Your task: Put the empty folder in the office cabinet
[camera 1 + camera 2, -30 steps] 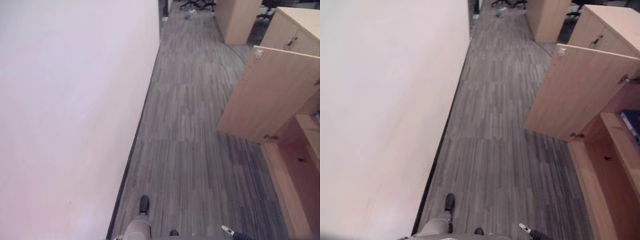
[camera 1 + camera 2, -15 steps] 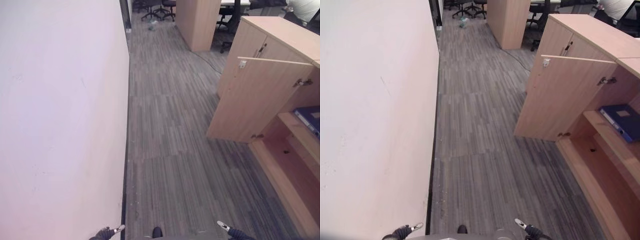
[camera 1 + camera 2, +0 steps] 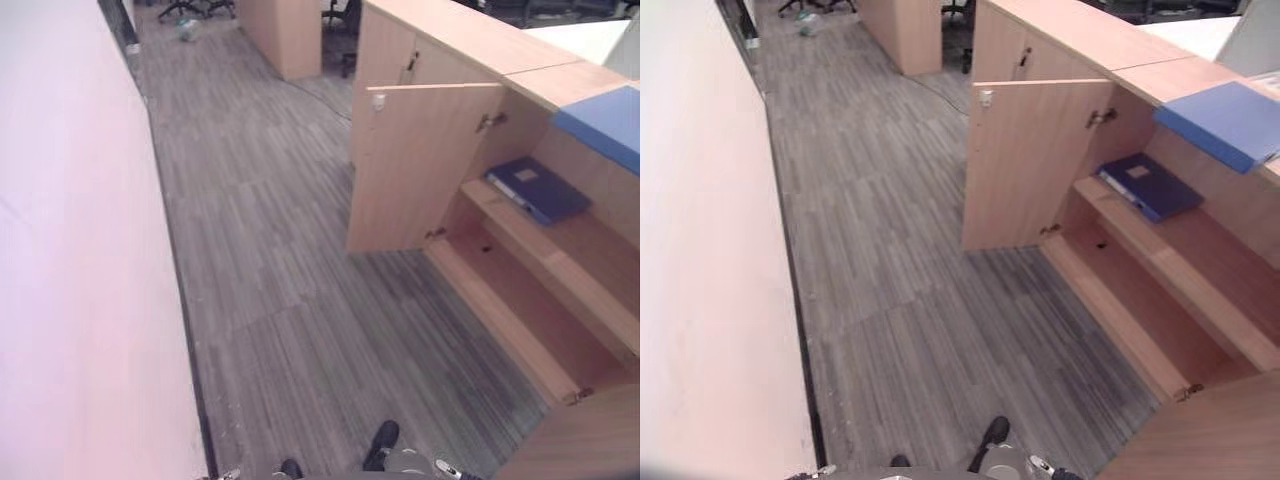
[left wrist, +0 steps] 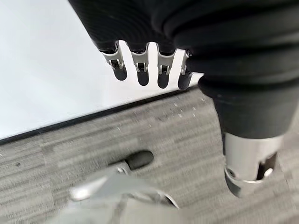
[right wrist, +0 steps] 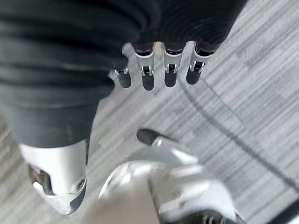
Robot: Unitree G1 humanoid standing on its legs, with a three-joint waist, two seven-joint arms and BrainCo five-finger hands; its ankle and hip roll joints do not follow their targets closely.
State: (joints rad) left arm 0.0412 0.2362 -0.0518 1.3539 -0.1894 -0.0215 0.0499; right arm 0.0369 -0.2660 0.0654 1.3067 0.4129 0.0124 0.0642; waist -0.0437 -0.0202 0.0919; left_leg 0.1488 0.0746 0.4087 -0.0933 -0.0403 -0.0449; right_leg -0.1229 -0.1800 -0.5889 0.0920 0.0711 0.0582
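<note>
Reaching the light-blue folder (image 3: 1225, 120) lying on the cabinet top's (image 3: 1100, 40) right end comes first, since both the left robot hand (image 4: 149, 70) and right robot hand (image 5: 159, 70) hang relaxed and empty; then shelve it beside the dark-blue binder (image 3: 1148, 187).

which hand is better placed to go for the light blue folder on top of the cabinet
Right, probably. The light blue folder lies on top of the cabinet on the robot's right, while a wall is on its left. Both the right hand and the left hand hang open and empty.
</note>
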